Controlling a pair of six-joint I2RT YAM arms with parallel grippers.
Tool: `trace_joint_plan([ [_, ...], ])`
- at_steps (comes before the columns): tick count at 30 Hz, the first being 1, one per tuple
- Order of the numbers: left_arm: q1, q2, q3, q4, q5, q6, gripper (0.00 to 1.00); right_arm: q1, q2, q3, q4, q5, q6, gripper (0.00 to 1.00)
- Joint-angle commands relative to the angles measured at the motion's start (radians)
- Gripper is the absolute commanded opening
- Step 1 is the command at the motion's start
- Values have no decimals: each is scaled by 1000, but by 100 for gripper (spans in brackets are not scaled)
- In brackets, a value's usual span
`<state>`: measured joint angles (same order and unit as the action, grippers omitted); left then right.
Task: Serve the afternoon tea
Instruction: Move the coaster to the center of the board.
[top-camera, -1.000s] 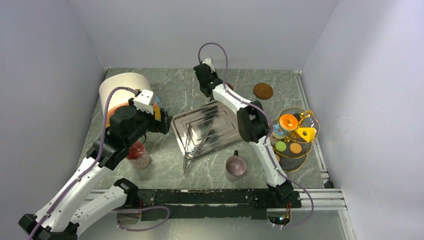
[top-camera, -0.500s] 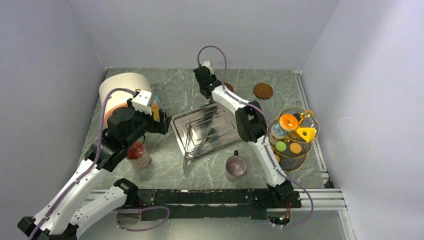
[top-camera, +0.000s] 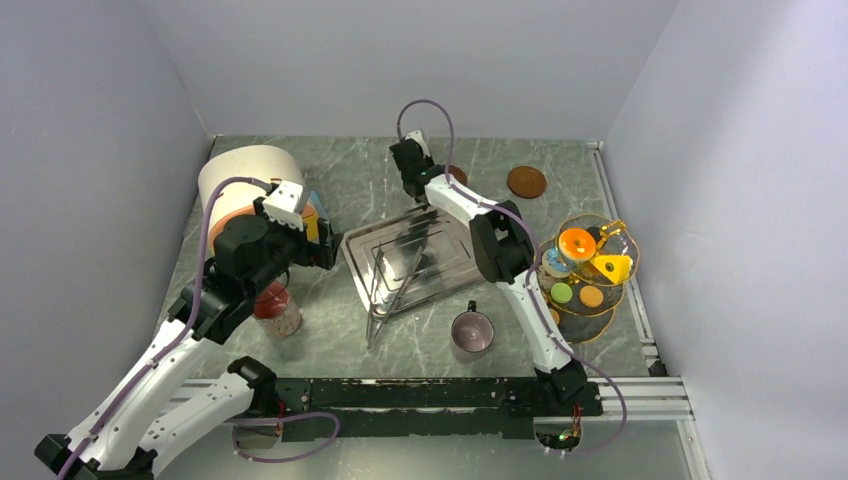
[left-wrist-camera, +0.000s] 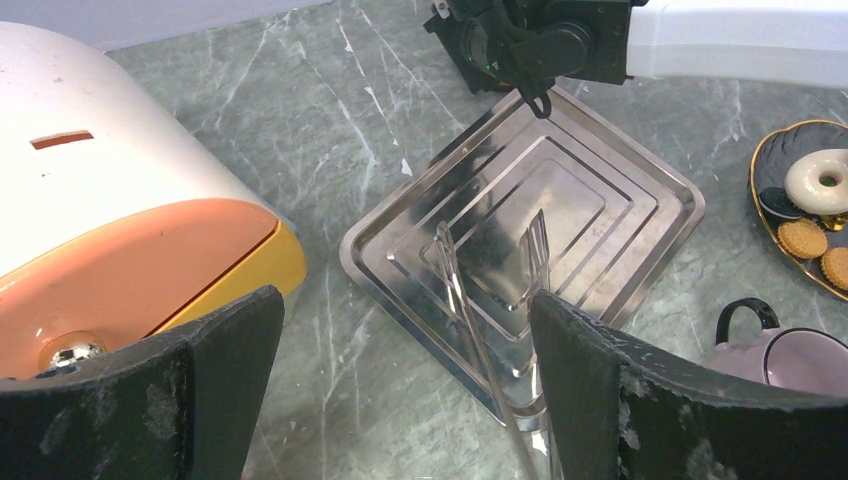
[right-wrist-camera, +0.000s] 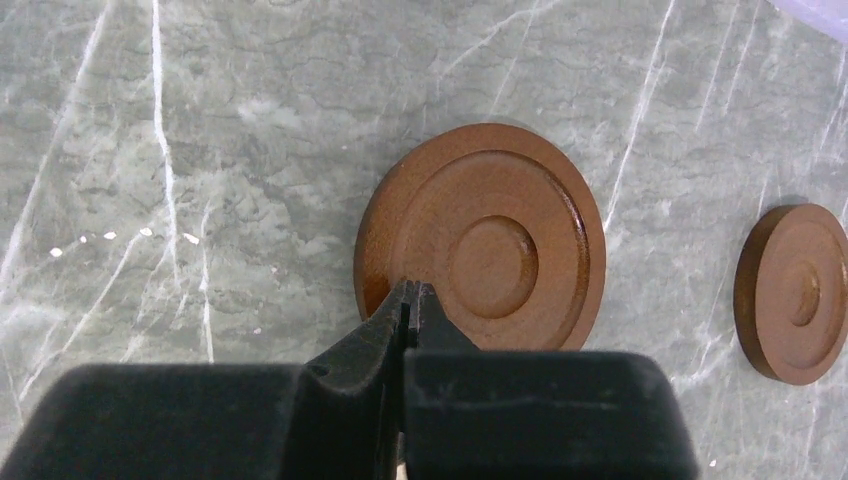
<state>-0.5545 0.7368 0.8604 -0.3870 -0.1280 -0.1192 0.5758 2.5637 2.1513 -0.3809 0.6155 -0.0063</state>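
Right gripper (right-wrist-camera: 412, 300): fingers pressed together, nothing between them, tip over the near rim of a brown disc (right-wrist-camera: 490, 255) lying flat on the table (right-wrist-camera: 200, 150). Cannot tell whether the tip touches the disc or hangs just above it. A second disc (right-wrist-camera: 795, 292) lies apart to the right. Likely step: fetching a disc as a coaster for the mug. A flat disc gives closed fingers nothing to hold, so either spread them and come down across the rim, or press the tip on the rim and slide it slowly so it does not skate away. Right arm reaches long to the back of the table, forearm passing over the far right corner of the tray (top-camera: 455, 262). Left gripper (left-wrist-camera: 405, 390): spread wide, empty, hovering beside the bread bin (left-wrist-camera: 120, 230) and facing the tray, where clear tongs (left-wrist-camera: 470, 300) lie; its arm is bent and raised. Mug (top-camera: 471, 331) stands in front of the tray. Treats (top-camera: 561, 293) sit on the tiered stand (top-camera: 600, 330) at right, not served.
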Motion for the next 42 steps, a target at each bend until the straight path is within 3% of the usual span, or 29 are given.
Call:
trace_joint_plan([
  [1, -5, -16, -3, 4, -11, 13, 97, -3, 63, 61, -62, -4, -5, 0],
  [27, -5, -35, 0, 0, -28, 15, 97, -79, 114, 118, -230, 205, -26, 0],
  [38, -5, -42, 2, 0, -27, 15, 97, -111, 22, -34, -333, 271, 78, 0],
  [42, -5, -49, 2, 0, -31, 15, 97, -111, 18, -17, -390, 297, 101, 0],
])
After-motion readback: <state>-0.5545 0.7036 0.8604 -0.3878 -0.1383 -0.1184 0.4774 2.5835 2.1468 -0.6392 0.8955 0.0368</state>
